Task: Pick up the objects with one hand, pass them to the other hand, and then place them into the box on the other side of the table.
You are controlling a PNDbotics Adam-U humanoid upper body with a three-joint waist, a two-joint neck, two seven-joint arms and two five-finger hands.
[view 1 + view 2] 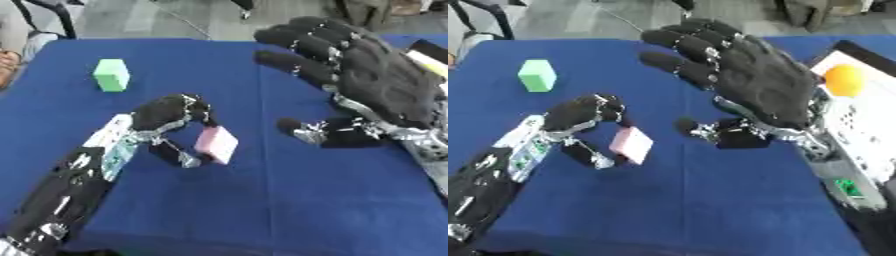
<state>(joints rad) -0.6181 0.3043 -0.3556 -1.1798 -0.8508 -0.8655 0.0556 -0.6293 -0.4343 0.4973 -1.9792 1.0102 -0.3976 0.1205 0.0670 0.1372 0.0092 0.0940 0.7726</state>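
A pink block is pinched between the curled fingers and thumb of my left hand, held a little above the blue table near its middle. My right hand hovers just to the right of it, fingers spread and straight, thumb pointing toward the block without touching it. A green block stands on the cloth at the back left. A white box lies at the right edge, with an orange ball in it.
The table's far edge runs along the top of the view, with floor and chair legs beyond. The near part of the blue cloth lies in front of both arms.
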